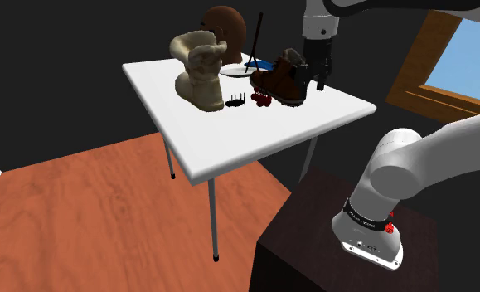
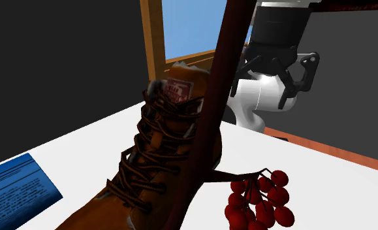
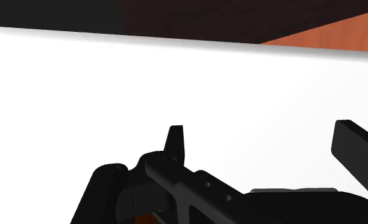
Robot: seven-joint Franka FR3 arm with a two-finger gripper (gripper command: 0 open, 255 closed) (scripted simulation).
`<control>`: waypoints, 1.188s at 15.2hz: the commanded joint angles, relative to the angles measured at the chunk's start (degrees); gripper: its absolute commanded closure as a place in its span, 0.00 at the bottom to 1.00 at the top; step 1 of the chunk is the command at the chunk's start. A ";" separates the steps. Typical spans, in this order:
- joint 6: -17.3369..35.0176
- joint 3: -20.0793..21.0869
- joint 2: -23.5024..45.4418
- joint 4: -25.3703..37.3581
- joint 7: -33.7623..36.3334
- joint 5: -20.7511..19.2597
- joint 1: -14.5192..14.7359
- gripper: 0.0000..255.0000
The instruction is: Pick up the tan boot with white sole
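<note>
Black two-finger gripper (image 1: 317, 80) spread wide, gripping nothing, hangs just beside the brown lace-up leather boot (image 1: 278, 83) upright on the white square table (image 1: 230, 141); closing here probably grabs air or tips the boot.

Shoulder: high beside stand (image 1: 346, 249), over whole table (image 1: 230, 141). Second exterior: tabletop level, close on the shared laced boot (image 2: 156, 150). Wrist: near table edge.
</note>
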 commanded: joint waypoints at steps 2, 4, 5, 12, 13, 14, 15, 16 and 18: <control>0.67 -1.21 0.55 0.94 -2.59 -1.10 0.20 0.00; 2.06 -3.66 1.83 3.01 -7.71 -3.06 0.76 0.00; 2.78 -4.86 2.57 4.15 -10.26 -3.91 1.09 0.00; 7.73 -13.19 9.28 14.02 -27.99 -7.06 4.35 0.00; 8.36 -14.36 10.44 15.72 -30.55 -7.08 4.93 0.00; 8.95 -15.55 11.66 17.48 -33.11 -6.99 5.55 0.00; 9.49 -16.74 12.93 19.33 -35.69 -6.78 6.20 0.00; 9.99 -17.96 14.25 21.25 -38.29 -6.47 6.90 0.00; 10.57 -19.59 16.10 23.94 -41.80 -5.83 7.84 0.00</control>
